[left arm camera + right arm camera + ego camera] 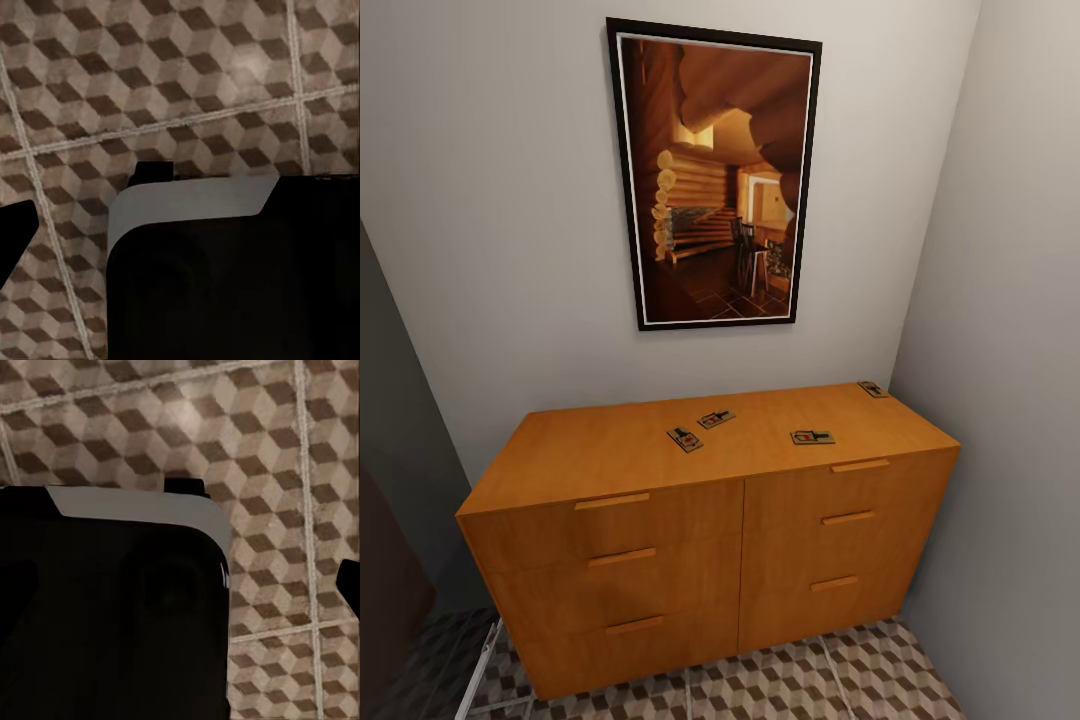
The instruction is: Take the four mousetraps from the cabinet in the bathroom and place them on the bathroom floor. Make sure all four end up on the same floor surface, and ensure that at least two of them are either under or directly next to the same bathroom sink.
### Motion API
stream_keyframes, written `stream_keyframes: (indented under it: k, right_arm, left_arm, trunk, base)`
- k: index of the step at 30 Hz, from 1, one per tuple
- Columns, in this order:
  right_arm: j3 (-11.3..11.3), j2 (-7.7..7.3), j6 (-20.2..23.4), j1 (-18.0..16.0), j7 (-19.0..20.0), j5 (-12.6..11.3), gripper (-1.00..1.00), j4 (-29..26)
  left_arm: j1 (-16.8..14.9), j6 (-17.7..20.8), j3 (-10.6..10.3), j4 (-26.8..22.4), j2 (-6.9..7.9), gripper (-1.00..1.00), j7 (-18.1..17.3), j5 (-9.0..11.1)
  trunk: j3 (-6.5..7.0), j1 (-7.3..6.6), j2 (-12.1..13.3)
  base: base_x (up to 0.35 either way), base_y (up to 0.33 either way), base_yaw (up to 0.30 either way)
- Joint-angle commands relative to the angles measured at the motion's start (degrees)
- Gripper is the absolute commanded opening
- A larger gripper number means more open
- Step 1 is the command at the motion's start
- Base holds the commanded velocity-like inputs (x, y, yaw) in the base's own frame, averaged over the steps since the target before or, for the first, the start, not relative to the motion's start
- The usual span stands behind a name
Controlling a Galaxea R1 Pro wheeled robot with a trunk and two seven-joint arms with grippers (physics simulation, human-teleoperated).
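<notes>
All four small tan wooden mousetraps [684, 438] [716, 419] [812, 437] [873, 389] lie on the flat top of the wide orange-brown wooden cabinet [660, 560], none yet on the cube-patterned tiled floor [800, 680]; whether the grippers are open I cannot tell.

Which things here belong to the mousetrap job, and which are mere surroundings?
Belong to the job:
mousetraps, four on the cabinet top
cabinet
bathroom floor

Just surroundings:
framed picture
walls
</notes>
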Motion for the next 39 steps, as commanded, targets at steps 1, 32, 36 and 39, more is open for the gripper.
stream_keyframes:
  k: [1,32,36,39]
  right_arm:
    - [0.0,-0.27,1.3,0.0,0.0,0.0,1.00,-3.4]
    - [-2.2,-4.87,25.2,-1.0,0.0,-0.4,1.00,-43.4]
    - [-2.3,-4.86,28.2,-1.7,-0.1,-0.4,1.00,-47.5]
    - [-2.4,-4.84,29.7,-1.9,-0.1,-0.4,1.00,-49.8]
  left_arm:
    - [0.0,3.5,-0.1,-4.7,0.05,1.00,0.0,-0.1]
    - [-0.1,27.1,-0.7,-48.0,0.84,1.00,-0.7,-6.3]
    - [-0.7,29.9,-0.7,-50.9,0.74,1.00,-0.8,-6.9]
    - [-1.3,31.2,-0.7,-52.0,0.67,1.00,-0.8,-7.0]
  trunk:
    - [-0.06,0.00,0.0]
    - [-0.06,0.00,0.0]
    - [-0.06,0.00,0.0]
    - [-0.06,0.00,0.0]
  base:
    - [0.000,0.000,0.000]
    - [0.000,0.000,0.000]
    - [0.000,0.000,0.000]
    - [0.000,0.000,0.000]
